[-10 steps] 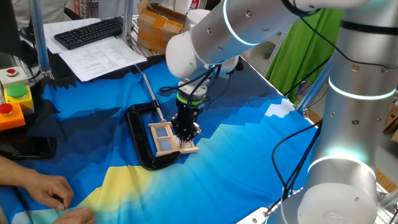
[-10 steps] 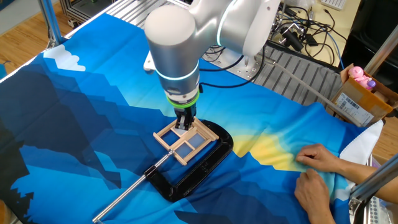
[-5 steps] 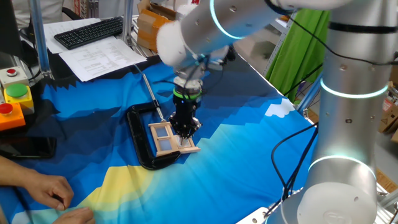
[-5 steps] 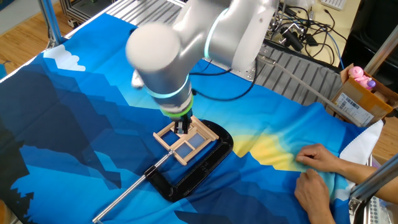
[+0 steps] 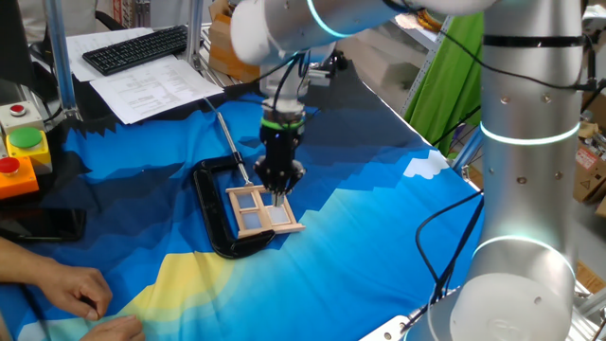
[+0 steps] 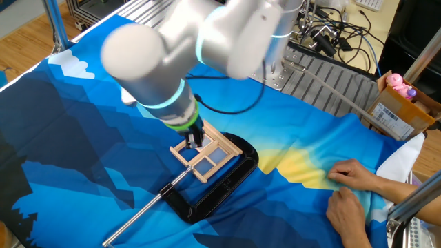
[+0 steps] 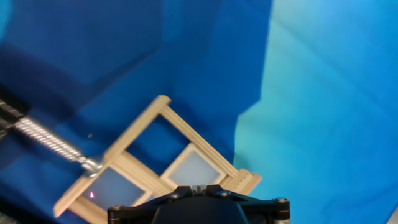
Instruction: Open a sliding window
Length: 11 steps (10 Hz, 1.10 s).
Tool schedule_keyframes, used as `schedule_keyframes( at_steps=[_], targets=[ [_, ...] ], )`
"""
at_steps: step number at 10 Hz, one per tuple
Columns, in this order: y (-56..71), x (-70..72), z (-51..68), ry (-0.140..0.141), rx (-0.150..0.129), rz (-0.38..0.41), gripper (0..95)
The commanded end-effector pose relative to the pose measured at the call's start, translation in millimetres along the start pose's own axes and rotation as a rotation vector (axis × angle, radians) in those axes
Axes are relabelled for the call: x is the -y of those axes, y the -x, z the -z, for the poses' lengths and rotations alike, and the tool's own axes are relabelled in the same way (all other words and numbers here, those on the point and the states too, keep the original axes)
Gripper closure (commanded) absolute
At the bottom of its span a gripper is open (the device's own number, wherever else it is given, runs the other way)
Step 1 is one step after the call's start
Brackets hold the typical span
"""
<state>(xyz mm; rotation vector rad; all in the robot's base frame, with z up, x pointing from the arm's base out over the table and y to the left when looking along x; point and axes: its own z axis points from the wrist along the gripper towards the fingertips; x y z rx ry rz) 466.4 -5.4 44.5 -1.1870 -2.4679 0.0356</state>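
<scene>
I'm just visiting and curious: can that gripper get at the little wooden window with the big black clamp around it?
Probably yes. The shut gripper hangs just over the window, whose top face lies bare. The clamp hugs only the edges, and the person's hands rest well off to the side.

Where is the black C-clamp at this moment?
In one fixed view, the black C-clamp lies left of centre on the blue cloth, holding the sliding window just below the gripper.

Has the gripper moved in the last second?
Yes. In one fixed view the gripper has risen and shifted from the near right corner of the window toward its far edge. The clamp stayed put.
</scene>
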Motion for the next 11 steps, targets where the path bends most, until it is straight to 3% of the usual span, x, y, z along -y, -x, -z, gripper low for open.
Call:
schedule_keyframes(
  at_steps=[1,4,11],
  targets=[
    [3.5,15.9,19.2,0.164,0.053,0.152,95.0],
    [4.1,34.0,29.0,0.182,0.039,0.184,95.0],
    [1.1,35.6,24.9,0.179,0.052,0.165,95.0]
  ],
)
